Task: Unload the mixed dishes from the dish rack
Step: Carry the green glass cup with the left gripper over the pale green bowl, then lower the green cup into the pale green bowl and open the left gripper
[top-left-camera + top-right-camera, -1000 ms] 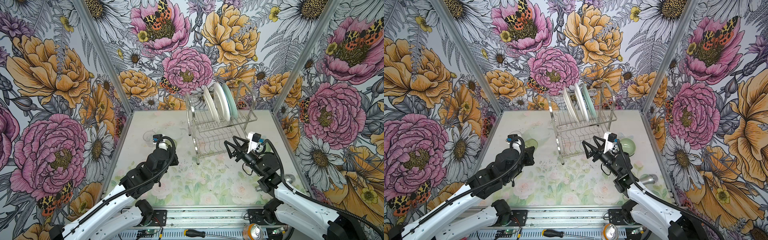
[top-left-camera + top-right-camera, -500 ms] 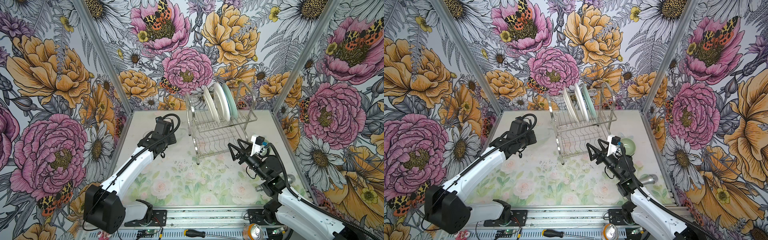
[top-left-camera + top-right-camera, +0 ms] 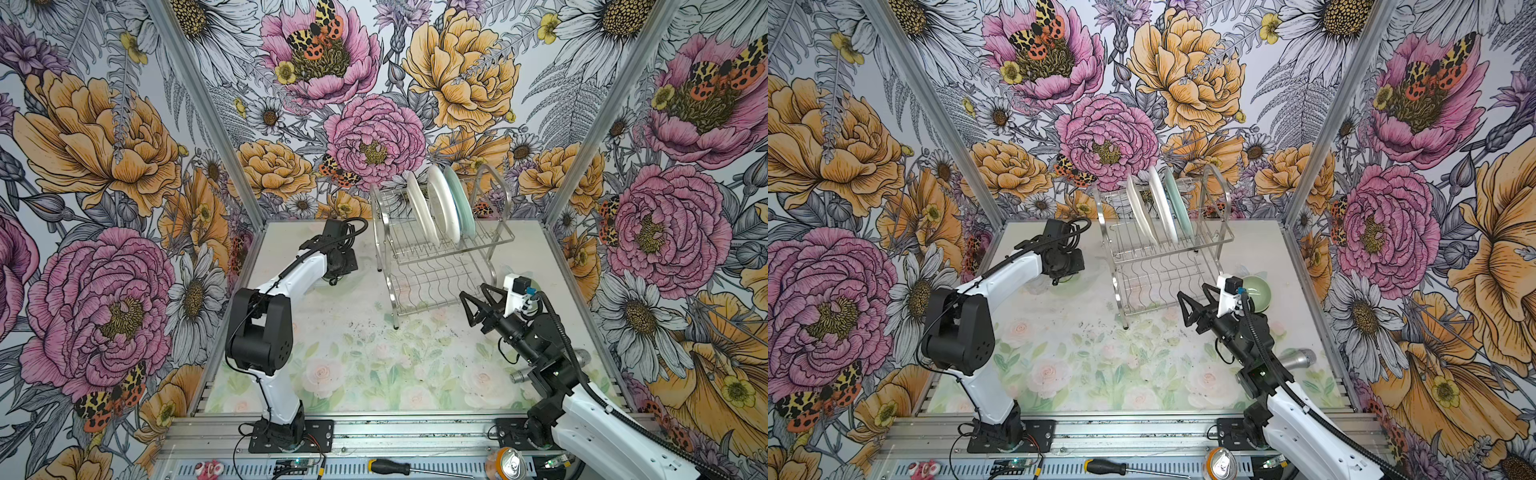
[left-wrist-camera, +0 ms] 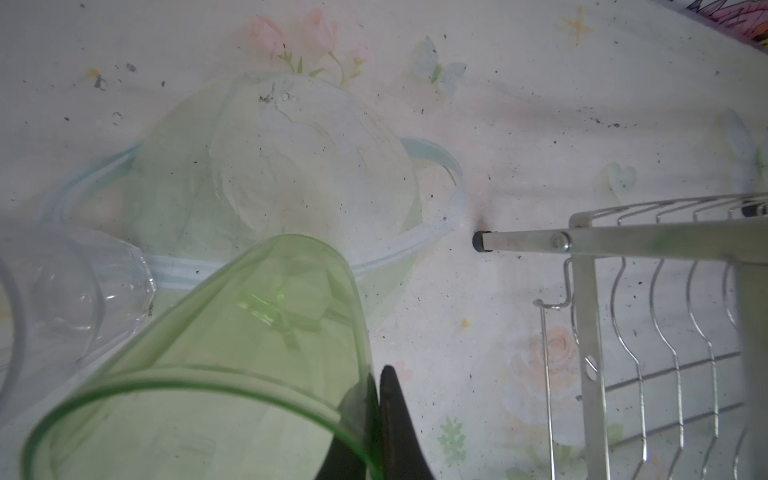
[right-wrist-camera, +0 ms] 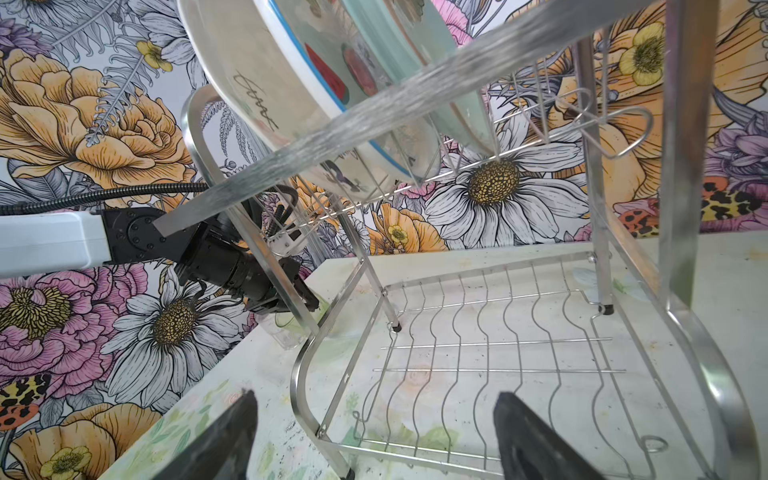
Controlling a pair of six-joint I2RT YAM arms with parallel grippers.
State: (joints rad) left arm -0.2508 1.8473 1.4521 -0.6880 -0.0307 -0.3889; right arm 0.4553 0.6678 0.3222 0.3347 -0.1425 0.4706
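L gripper [image 4: 376, 399] clamped tight on rim of green tumbler [image 4: 249, 332], one finger inside the wall, one outside; tumbler sits tilted in the grip at approx 10 o'clock of table [image 3: 353, 365] centre in both top views, just L of dish rack [image 3: 415, 249] (can't tell if its base touches the tabletop); clear glass [image 4: 75, 299] just beside tumbler; a pale round print w/ bluish band [image 4: 291, 166] on the table top beyond them; rack stands at 12 o'clock, near back wall; its upper shelf holds 3 plates on edge, leaning, side by side: cream plate [image 3: 417, 208], white fruit-print plate [image 3: 444, 208], mint plate [image 3: 461, 199]; R gripper [image 3: 472, 290] at approx 3 o'clock, jaws spread wide w/ nothing betw. them, pointed at rack's lower tier, near its front R leg; pale green bowl [image 3: 1256, 293] on table at 3 o'clock, just behind R wrist; grey metal cylinder [image 3: 1296, 357] lies at 4 o'clock near R edge.
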